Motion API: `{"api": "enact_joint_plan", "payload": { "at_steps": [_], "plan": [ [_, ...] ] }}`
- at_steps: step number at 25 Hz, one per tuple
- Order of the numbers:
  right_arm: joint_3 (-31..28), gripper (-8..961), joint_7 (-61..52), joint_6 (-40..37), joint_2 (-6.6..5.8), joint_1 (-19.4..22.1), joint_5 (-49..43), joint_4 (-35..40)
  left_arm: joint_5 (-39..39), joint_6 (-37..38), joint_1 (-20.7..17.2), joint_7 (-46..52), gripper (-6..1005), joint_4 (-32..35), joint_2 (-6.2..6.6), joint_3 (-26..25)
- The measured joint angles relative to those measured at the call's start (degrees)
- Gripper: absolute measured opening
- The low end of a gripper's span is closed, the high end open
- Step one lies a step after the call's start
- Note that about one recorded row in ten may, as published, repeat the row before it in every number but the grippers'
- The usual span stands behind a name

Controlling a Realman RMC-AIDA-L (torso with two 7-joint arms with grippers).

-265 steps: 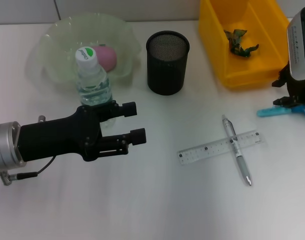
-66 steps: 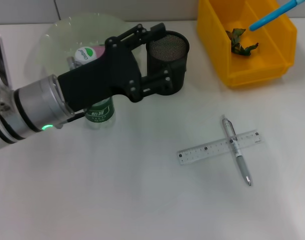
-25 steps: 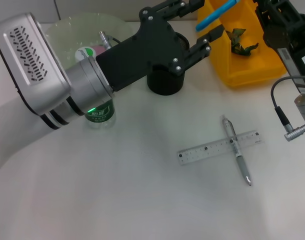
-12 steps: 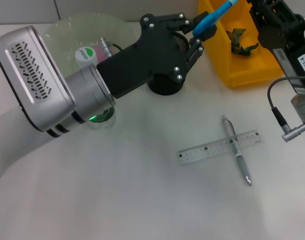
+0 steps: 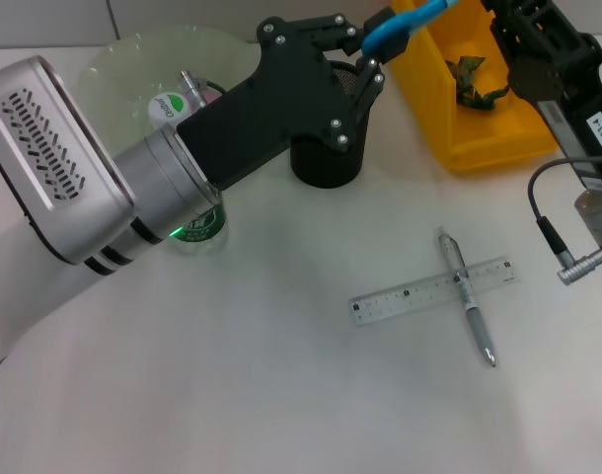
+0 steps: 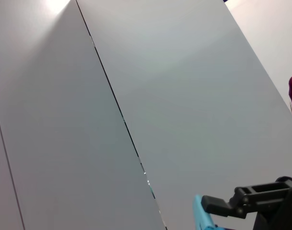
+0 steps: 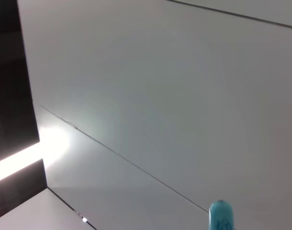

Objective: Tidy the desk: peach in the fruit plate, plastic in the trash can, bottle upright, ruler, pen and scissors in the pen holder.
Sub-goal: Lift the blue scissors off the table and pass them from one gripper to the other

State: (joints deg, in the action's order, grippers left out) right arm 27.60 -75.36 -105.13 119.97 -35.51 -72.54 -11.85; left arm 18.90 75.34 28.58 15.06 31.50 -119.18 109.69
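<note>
Nearest on the white desk (image 5: 281,395), ruler (image 5: 431,290) crossed by pen (image 5: 467,308). Farther left, bottle (image 5: 188,212) upright beside fruit plate (image 5: 113,59). Beyond, left gripper (image 5: 365,61) clenched on blue scissors (image 5: 405,24) above pen holder (image 5: 326,163); right gripper's (image 5: 523,30) grip unclear.

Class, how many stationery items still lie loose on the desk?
2: the ruler and the pen lying crossed over it, right of centre. The blue scissors are held up between the grippers.
</note>
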Motion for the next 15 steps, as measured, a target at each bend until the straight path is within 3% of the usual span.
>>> {"api": "enact_joint_plan", "payload": {
  "at_steps": [8, 12, 15],
  "plan": [
    [-0.64, 223, 0.33, -0.69, 0.00, 0.65, -0.45, 0.10, -2.05, 0.07, -0.75, -1.42, 99, 0.11, 0.00, 0.39],
    [-1.01, 371, 0.23, -1.45, -0.01, 1.98, -0.05, 0.50, -2.10, 0.14, -0.82, -1.32, 98, 0.30, 0.00, -0.05],
    [-1.87, 500, 0.04, -3.45, -0.14, 5.23, 0.05, 2.79, -1.69, -0.33, -0.76, 0.68, 98, 1.04, 0.30, -1.02]
  ]
}}
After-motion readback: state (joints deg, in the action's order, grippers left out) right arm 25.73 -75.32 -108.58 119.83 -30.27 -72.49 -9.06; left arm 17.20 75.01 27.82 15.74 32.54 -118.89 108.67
